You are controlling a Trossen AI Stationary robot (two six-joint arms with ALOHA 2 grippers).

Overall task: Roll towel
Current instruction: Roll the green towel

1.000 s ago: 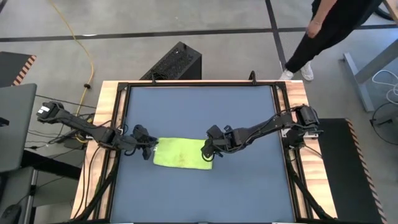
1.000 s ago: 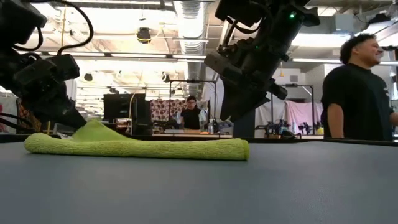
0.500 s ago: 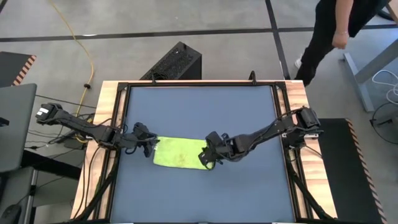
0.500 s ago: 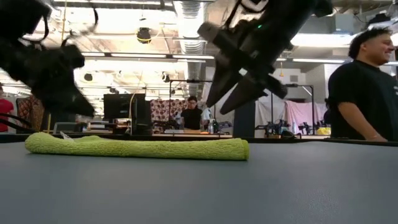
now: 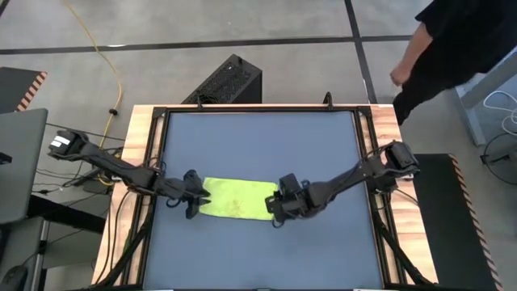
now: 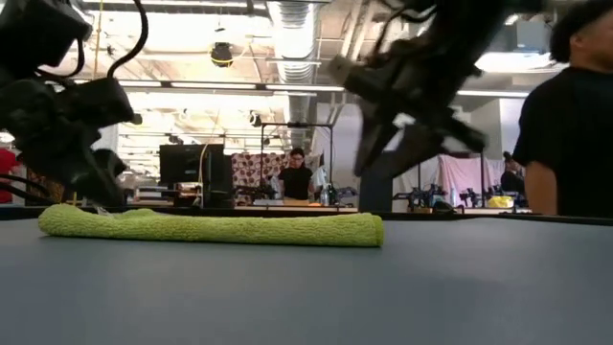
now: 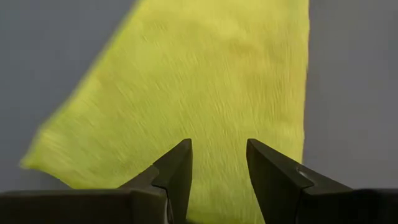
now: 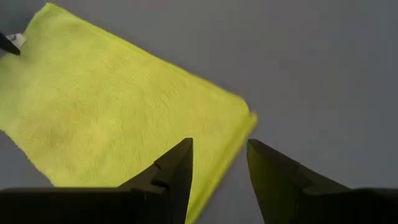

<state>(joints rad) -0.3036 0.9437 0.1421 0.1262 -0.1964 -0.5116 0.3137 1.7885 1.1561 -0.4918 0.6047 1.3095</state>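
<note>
The lime-green towel (image 5: 236, 199) lies flat as a folded strip on the dark blue-grey mat (image 5: 258, 137), running left to right; it also shows in the low view (image 6: 211, 228). My left gripper (image 5: 194, 204) is open at the towel's left end, low over it (image 6: 91, 187); the left wrist view shows the fingers (image 7: 177, 165) above the cloth (image 7: 205, 81). My right gripper (image 5: 279, 207) is open at the towel's right end, raised clear above it (image 6: 407, 134); the right wrist view shows the towel's edge (image 8: 239, 134) below the fingers.
A black box (image 5: 230, 79) stands beyond the table's far edge. A person in dark clothes (image 5: 452, 40) moves past the far right corner and shows in the low view (image 6: 575, 125). Bare mat lies on the near and far sides of the towel.
The towel's left end, which rose in a peak up to my left gripper, has fallen flat; the towel otherwise stays put. My left gripper has since moved toward the near edge and down. My right gripper has moved toward the near edge and slightly right.
</note>
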